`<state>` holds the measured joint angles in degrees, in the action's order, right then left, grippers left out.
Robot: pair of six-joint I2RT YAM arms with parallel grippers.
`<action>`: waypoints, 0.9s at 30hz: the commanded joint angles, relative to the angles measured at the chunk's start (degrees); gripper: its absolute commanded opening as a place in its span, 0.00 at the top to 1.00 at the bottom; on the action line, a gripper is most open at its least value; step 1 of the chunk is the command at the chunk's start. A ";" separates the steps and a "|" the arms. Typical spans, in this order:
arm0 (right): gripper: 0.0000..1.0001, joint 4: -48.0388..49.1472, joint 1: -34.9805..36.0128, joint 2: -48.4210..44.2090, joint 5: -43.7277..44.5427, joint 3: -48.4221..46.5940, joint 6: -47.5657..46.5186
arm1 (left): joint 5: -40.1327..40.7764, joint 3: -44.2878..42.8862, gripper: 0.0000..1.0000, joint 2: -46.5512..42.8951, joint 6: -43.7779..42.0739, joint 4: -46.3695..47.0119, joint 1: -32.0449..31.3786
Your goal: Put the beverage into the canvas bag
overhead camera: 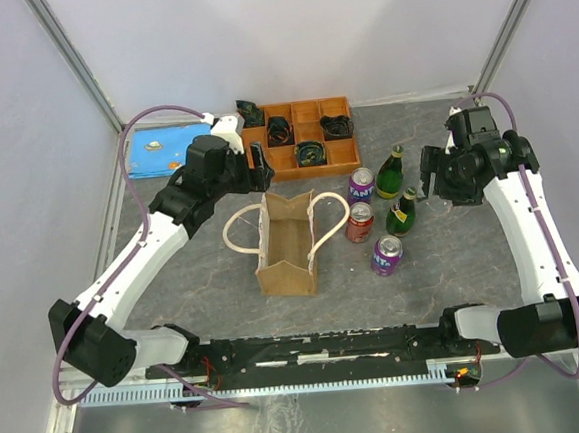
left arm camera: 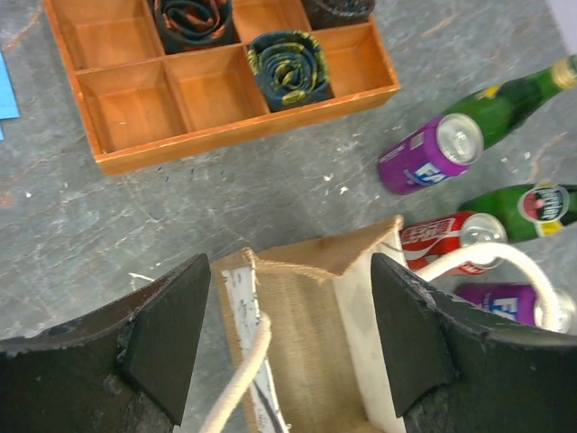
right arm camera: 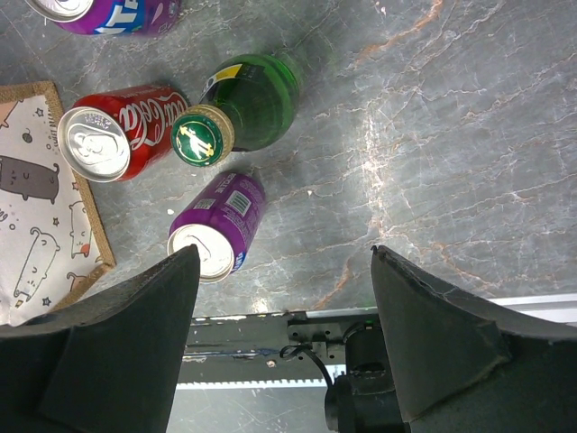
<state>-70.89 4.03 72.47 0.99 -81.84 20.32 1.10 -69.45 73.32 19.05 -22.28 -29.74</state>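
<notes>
The bag [overhead camera: 287, 242] stands up in the middle of the top view, on the gray table [overhead camera: 474, 262]. It is a small brown box shape made of rough cloth, and its top is open. Two cream rope handles [overhead camera: 238, 231] flop out, one to the left and one to the right. In the right wrist view, one white part of the bag has little cats and stars on it.

Just to the right of the bag are the drinks, all standing up. The red can [overhead camera: 359, 222] is the closest, right next to the right handle. One purple can [overhead camera: 361, 185] is above it in the picture, and a second purple can [overhead camera: 386, 255] is below it and a bit to the right. A green bottle [overhead camera: 390, 172] stands by the upper purple can. The other green bottle [overhead camera: 402, 211] stands just right of the red can.

Above the bag in the picture is a wooden tray [overhead camera: 337, 154] with small boxes in it, and some hold dark rolled-up things. A blue pad [overhead camera: 167, 150] lies at the upper left.

The left gripper [left arm camera: 288, 271] hangs over the far end of the bag. Its jaws are wide apart, both up near the bag's far left corner, and it holds nothing. The right gripper [right arm camera: 284, 262] is up above the table near the drinks, at the right of the top view. Its jaws are wide too, with nothing between them.
</notes>
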 commanded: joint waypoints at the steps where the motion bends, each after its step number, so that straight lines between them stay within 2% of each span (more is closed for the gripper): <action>1: 0.15 1.64 0.16 -1.70 -0.29 0.49 0.09 | 3.07 1.01 0.23 1.24 -8.18 1.83 0.09; 6: 0.15 1.66 0.14 -1.88 -0.29 0.85 -0.59 | 1.61 3.66 0.31 2.84 -9.97 1.52 0.07; 19: 0.14 2.22 0.14 -1.47 -0.44 1.41 -1.86 | -3.37 11.24 0.42 4.01 -9.02 1.88 -0.31; 22: 0.14 2.57 0.16 -1.23 -0.62 1.59 -1.95 | -4.05 13.27 0.54 4.28 -7.51 2.25 -0.70; 27: 0.14 3.20 0.18 -1.01 -0.99 2.26 -1.88 | -4.33 15.55 0.81 4.16 -3.93 2.55 -2.02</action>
<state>-70.06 4.03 71.94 0.75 -79.81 19.18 -2.11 -54.87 77.56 12.78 -22.11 -30.57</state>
